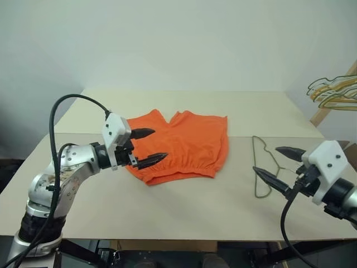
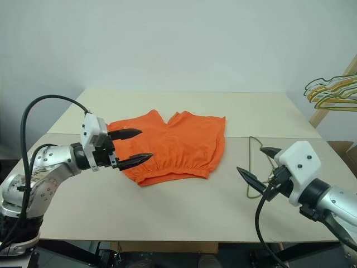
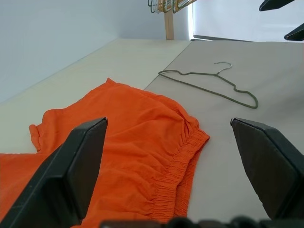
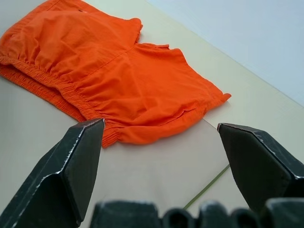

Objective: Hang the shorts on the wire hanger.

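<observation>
orange shorts (image 1: 181, 145) lie flat on the table (image 1: 167, 212), wire hanger (image 1: 262, 167) well apart; both grippers, left (image 1: 148, 147) and right (image 1: 281, 166), hover agape

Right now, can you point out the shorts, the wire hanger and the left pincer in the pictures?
shorts (image 1: 187, 142): left eye view, middle of the orange fabric.
wire hanger (image 3: 209, 87): left wrist view, on its sloped wire arm.
left pincer (image 1: 147, 147): left eye view, midway between its open fingertips.

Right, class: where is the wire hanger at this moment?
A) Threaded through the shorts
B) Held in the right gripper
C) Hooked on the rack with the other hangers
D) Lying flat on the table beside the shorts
D: the wire hanger lies flat on the table, apart from the shorts, with both grippers open and empty.
</observation>
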`<state>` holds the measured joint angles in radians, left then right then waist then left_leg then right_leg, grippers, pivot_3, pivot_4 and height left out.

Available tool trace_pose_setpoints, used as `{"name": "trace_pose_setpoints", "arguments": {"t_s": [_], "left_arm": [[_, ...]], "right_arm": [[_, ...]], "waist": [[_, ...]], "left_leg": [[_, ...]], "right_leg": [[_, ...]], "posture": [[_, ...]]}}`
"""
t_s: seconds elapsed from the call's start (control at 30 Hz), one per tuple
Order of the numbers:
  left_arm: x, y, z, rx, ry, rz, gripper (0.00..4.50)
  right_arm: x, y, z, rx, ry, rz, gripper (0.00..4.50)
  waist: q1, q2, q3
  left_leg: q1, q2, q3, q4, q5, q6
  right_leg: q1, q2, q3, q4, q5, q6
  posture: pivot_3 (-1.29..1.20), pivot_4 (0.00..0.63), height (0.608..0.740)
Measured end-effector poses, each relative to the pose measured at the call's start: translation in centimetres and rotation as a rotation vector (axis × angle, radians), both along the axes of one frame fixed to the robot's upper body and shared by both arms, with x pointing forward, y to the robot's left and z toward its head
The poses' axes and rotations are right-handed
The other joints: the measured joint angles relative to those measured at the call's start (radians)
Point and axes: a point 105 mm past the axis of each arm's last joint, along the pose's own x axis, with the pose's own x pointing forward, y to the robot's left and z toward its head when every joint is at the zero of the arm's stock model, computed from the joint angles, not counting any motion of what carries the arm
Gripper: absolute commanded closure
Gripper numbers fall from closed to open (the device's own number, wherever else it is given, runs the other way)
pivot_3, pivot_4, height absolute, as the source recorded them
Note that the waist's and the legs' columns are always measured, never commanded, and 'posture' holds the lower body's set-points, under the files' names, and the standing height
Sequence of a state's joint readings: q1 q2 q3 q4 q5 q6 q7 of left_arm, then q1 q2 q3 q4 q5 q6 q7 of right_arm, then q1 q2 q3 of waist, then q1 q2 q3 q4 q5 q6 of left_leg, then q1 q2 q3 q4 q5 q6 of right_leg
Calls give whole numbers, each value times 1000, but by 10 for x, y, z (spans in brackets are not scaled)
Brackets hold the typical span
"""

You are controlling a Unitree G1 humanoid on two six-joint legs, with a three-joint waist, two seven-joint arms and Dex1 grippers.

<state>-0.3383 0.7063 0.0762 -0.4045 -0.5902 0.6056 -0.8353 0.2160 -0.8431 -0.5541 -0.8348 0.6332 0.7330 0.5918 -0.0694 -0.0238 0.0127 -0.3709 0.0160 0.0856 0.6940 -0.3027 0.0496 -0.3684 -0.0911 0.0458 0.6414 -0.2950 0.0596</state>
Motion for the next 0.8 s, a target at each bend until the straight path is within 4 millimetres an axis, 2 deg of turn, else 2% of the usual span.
{"name": "trace_pose_setpoints", "arguments": {"t_s": [0.3,0.43,0.57,0.7,0.8], "left_arm": [[-1,4,6,-2,-19,4,0],[-3,7,9,-11,-22,9,0],[-7,11,6,-6,-6,5,0],[-13,18,2,16,5,12,0],[-14,23,4,28,-1,24,0]], "right_arm": [[1,9,-5,7,21,43,79],[5,21,-8,-30,27,94,79],[10,42,-15,-132,45,200,79],[17,62,-30,-212,80,287,79],[28,85,-38,-244,69,351,79]], "waist": [[1,0,0],[1,0,0],[-2,0,0],[-1,0,0],[-1,0,0]], "left_leg": [[0,0,0,0,0,0],[0,0,0,0,0,0],[1,0,0,0,0,0],[0,0,0,0,0,0],[1,0,0,0,0,-1]], "right_leg": [[0,0,0,0,0,0],[0,0,0,0,0,0],[0,0,0,1,0,0],[-1,-1,0,0,0,0],[-1,-1,0,1,0,0]], "posture": [[-122,0,740],[-127,0,740],[-130,0,740],[-126,0,740],[-118,0,740]]}}
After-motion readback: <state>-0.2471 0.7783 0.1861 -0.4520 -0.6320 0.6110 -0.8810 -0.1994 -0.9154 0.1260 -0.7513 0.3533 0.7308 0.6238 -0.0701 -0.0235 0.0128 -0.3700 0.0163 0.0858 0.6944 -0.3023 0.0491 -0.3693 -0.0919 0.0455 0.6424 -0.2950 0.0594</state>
